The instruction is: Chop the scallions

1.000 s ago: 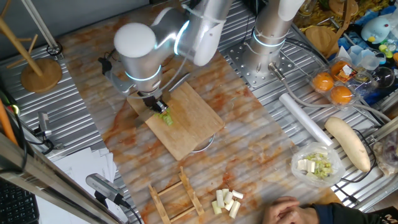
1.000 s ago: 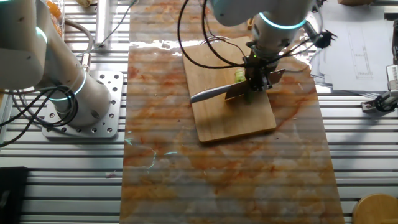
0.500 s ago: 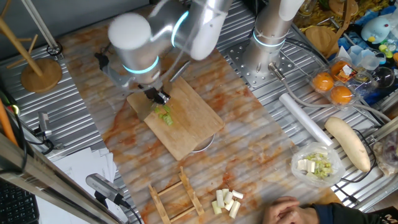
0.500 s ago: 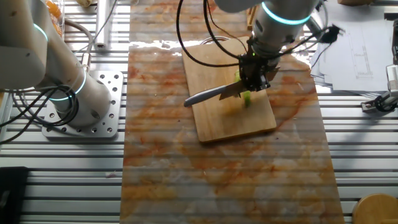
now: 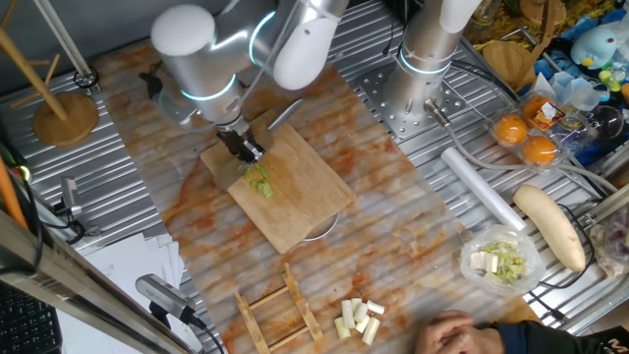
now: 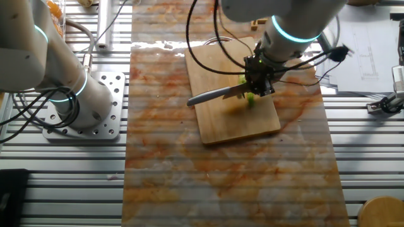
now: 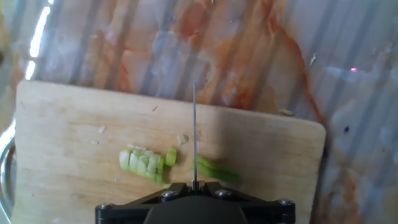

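A wooden cutting board [image 5: 300,202] [image 6: 233,123] [image 7: 68,124] lies on the marbled tabletop. On it are the scallions [image 5: 260,182] [image 6: 250,98]. In the hand view they show as a row of cut green bits [image 7: 144,163] on the left and a short uncut green stalk [image 7: 216,169] on the right. My gripper [image 5: 241,147] [image 6: 257,79] [image 7: 194,186] is shut on a knife [image 6: 214,96]. The blade [image 7: 194,134] shows edge-on, standing over the gap between bits and stalk.
A second arm's base [image 5: 423,69] stands at the back. To the right lie a bowl of whitish-green bits [image 5: 501,261], a white radish [image 5: 548,226], a roll [image 5: 482,187] and oranges [image 5: 526,138]. Cream chunks [image 5: 359,317], a wooden rack [image 5: 280,310] and a person's hand [image 5: 462,334] are near the front.
The arm has shifted a little to the side. The knife has come up off the scallions. The green pieces lie slightly more spread.
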Robot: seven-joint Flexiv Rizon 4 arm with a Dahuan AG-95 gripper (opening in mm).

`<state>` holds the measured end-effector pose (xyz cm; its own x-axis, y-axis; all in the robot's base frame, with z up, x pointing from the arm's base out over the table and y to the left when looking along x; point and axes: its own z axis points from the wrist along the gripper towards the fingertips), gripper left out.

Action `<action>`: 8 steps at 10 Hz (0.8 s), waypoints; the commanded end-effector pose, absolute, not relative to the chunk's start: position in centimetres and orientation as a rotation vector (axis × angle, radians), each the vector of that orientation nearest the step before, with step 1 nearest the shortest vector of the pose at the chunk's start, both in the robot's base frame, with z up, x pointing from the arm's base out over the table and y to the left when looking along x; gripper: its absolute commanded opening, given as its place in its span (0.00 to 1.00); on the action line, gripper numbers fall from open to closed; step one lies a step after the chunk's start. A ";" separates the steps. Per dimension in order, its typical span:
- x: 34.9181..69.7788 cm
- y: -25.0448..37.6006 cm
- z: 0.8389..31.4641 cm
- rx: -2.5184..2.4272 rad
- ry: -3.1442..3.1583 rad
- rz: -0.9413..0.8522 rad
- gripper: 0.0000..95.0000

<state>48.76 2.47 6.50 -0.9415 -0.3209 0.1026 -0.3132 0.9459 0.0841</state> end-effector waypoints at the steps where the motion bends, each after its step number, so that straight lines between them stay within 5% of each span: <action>1: 48.5 2.7 6.1 0.473 -2.987 -0.104 0.00; 6: 50.3 4.7 2.7 0.417 -3.040 -0.088 0.00; 8: 50.5 4.6 3.8 0.451 -3.017 -0.056 0.00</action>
